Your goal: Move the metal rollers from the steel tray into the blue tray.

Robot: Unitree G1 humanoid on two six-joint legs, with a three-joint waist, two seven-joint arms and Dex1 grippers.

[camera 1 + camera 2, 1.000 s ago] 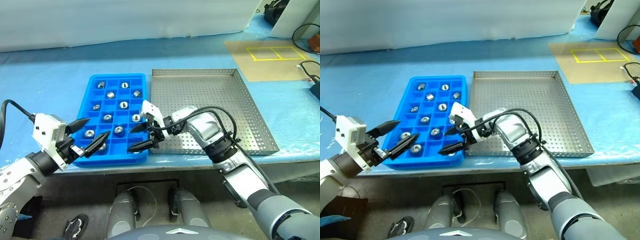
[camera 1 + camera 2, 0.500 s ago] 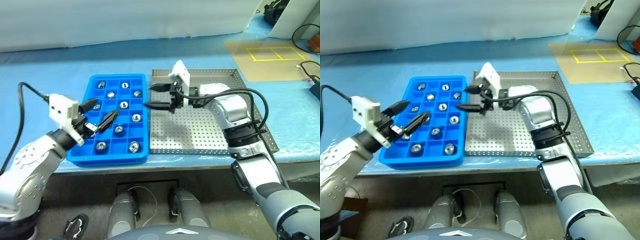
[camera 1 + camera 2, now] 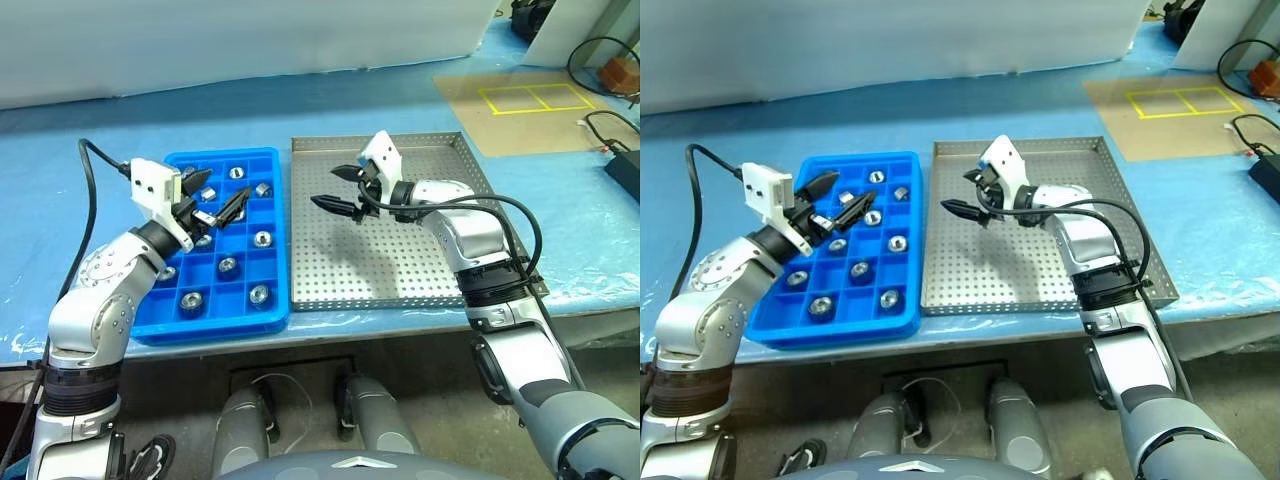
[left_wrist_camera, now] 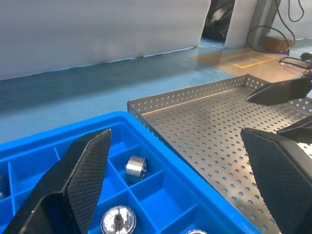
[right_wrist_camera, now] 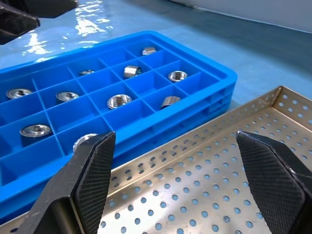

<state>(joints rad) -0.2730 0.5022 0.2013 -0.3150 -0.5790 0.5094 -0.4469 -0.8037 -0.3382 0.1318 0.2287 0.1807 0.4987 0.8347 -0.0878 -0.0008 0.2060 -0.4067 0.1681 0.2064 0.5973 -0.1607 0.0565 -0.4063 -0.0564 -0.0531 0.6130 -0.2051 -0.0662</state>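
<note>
Left eye view: the blue tray (image 3: 170, 320) lies at nine o'clock of the steel tray (image 3: 420, 280), their long edges just beside each other on the blue surface (image 3: 60, 180). Metal rollers (image 3: 258, 294) sit singly in the blue compartments. The left claw (image 3: 214, 203) hangs over the tray's far half, released and empty. The right claw (image 3: 341, 188) hovers above the steel tray's bare floor, spread, gripping nothing.

Left wrist view: wide-apart fingers (image 4: 73, 180) frame a roller (image 4: 135, 168) in a compartment next to the corner one.

Right wrist view: parted fingers (image 5: 92, 180) hang over the perforated floor, rollers (image 5: 118, 101) at eleven o'clock.
</note>
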